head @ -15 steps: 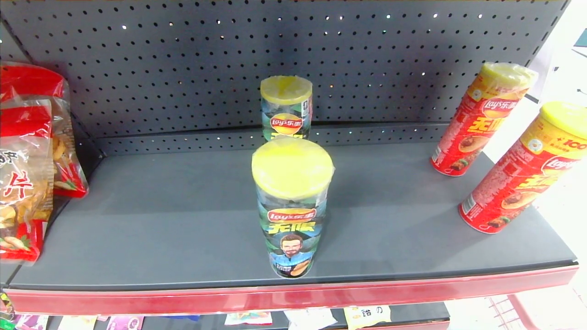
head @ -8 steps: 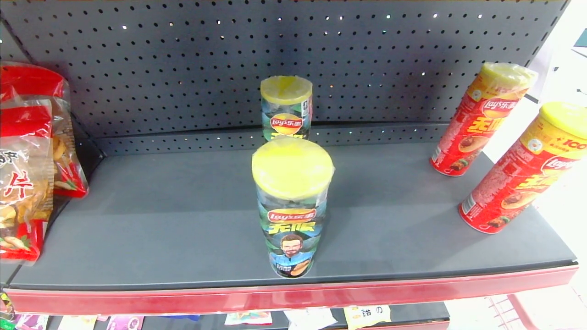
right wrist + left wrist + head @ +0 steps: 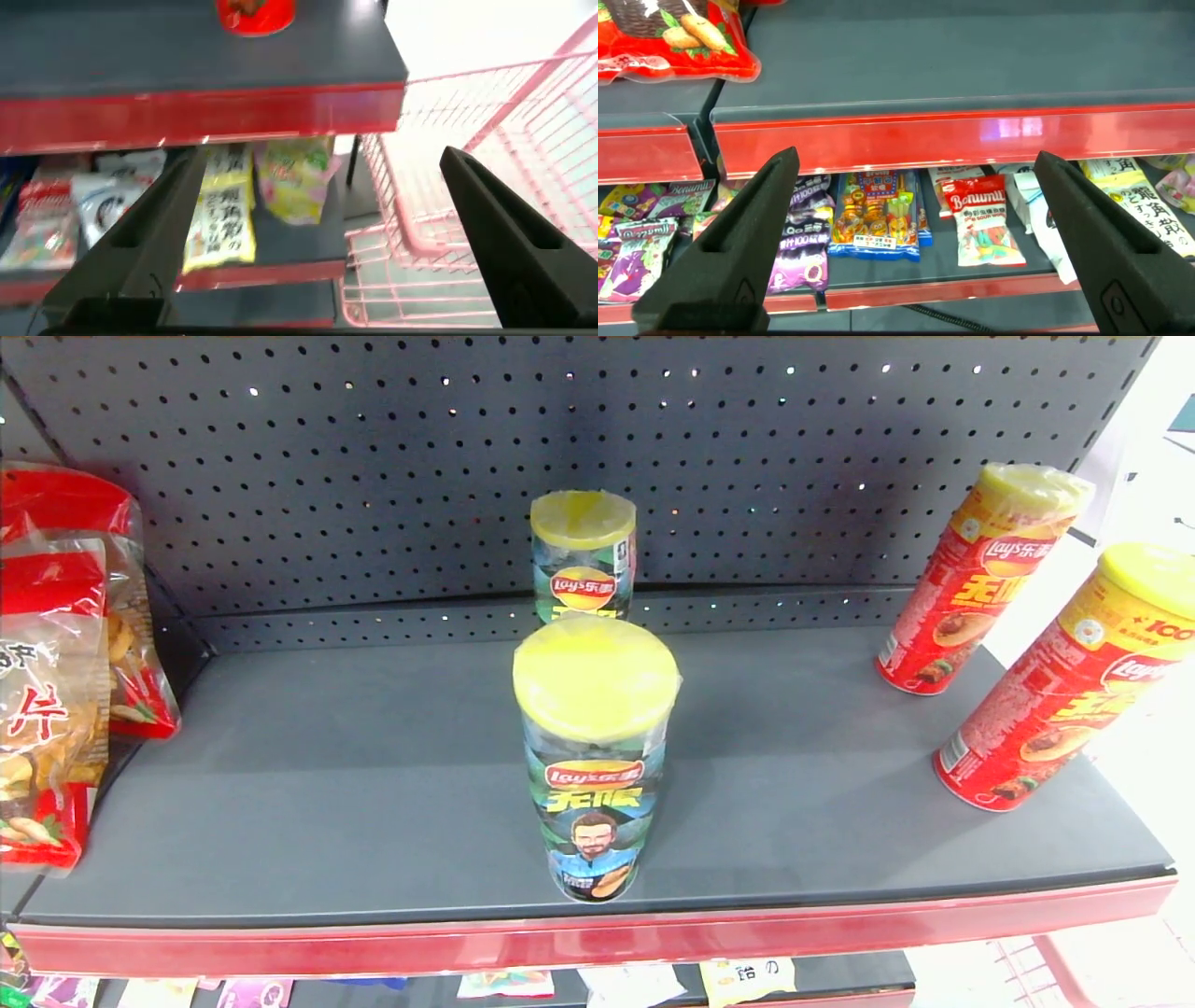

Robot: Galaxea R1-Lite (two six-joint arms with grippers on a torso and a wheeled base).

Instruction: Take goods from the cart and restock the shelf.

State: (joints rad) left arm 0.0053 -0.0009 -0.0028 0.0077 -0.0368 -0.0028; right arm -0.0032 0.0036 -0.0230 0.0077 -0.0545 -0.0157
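On the dark grey shelf (image 3: 373, 784) two green crisp cans with yellow lids stand in a line: one near the front edge (image 3: 594, 756), one at the back (image 3: 583, 557). Two red cans stand upright at the right end, the rear one (image 3: 980, 579) and the front one (image 3: 1069, 681). My left gripper (image 3: 920, 233) is open and holds nothing, facing the red front lip of the shelf (image 3: 952, 135). My right gripper (image 3: 322, 233) is open and holds nothing, below the shelf's right end, with the pink wire cart (image 3: 486, 187) beside it.
Red snack bags (image 3: 56, 663) crowd the shelf's left end. The perforated back panel (image 3: 373, 457) closes the rear. A lower shelf holds several snack packets (image 3: 878, 210), seen also in the right wrist view as packets (image 3: 224, 205). Bare shelf lies either side of the green cans.
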